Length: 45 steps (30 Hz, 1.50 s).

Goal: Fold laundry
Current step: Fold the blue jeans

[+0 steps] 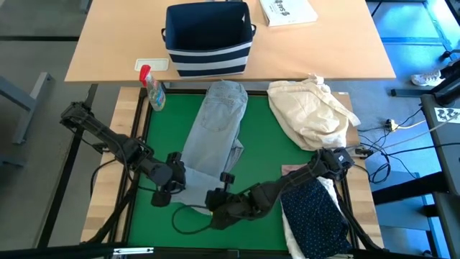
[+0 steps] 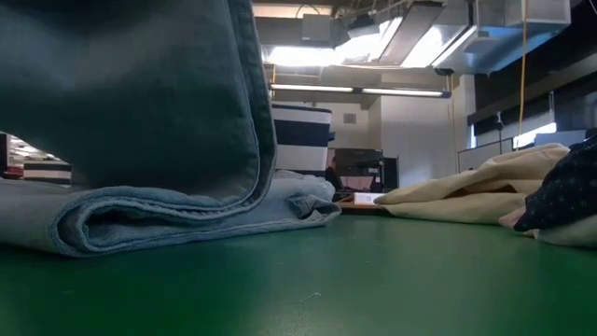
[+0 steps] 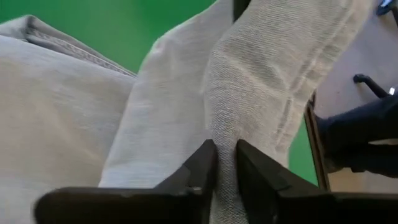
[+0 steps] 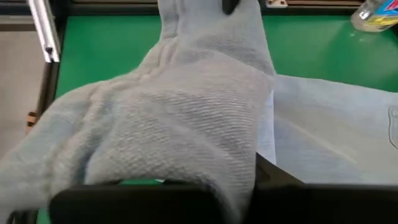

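A: Going from the left of the overhead picture, what stands at the edges?

B: At the upper left corner of the green mat [image 1: 162, 137] a spray bottle [image 1: 153, 89] sits right on the border. Bare green runs below it, and the left gripper [image 1: 175, 178] sits at the lower left, at the near hem of the light grey jeans [image 1: 213, 126]. Its wrist view shows its two fingers [image 3: 202, 167] pinched together on a fold of the denim.

A: And the jeans themselves?

B: They lie lengthwise down the middle of the mat, from the upper centre, just below the striped navy bin [image 1: 208, 39], to the lower centre. In the low view the near end is folded over itself, and a raised flap of denim fills the upper left of that picture.

A: The right gripper?

B: The right gripper [image 1: 224, 185] is at lower centre, at the same hem, just beside the left one. Denim drapes over it in its wrist view, hiding the fingertips, so I cannot tell from there how they stand.

A: Open room?

B: Green shows between the jeans and the cream-beige bundle [image 1: 310, 109] at upper right. At lower right the navy dotted shirt [image 1: 315, 212] lies over white cloth, cut off by the bottom edge.
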Available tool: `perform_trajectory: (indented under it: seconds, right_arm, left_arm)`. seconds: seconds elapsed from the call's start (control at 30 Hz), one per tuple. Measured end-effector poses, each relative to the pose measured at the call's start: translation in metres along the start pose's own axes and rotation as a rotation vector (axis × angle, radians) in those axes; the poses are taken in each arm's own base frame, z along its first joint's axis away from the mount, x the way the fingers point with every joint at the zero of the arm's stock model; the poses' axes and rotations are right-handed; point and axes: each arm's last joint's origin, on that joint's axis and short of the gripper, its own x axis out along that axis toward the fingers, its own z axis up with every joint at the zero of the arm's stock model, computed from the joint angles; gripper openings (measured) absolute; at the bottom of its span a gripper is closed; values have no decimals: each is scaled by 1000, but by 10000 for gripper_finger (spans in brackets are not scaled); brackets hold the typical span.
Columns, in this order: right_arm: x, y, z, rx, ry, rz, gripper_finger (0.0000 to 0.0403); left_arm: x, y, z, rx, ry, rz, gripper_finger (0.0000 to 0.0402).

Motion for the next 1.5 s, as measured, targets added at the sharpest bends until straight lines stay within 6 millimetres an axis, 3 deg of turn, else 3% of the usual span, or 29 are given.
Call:
perform_trajectory:
  seconds: [0.2,0.4,0.57,0.7,0.97,1.23,1.5]
  right_arm:
    - [-28,-12,18,80,-49,42,12]
    - [-46,-29,30,154,-52,68,8]
    - [-43,-48,35,241,11,114,5]
    - [-34,-63,40,357,38,132,7]
    - [-18,-97,46,657,156,187,6]
    - [-26,-104,59,699,59,221,6]
    - [-38,-108,71,664,-84,197,8]
  left_arm:
    - [-13,8,1,-51,-28,-21,127]
    - [-58,23,-13,-179,-105,-55,171]
    - [-95,35,-26,-223,-246,-68,178]
    - [-110,40,-33,-210,-306,-83,178]
    - [-114,45,-42,-89,-265,-40,179]
    - [-113,63,-79,-283,-7,162,179]
    - [-99,72,-105,-442,-298,-17,179]
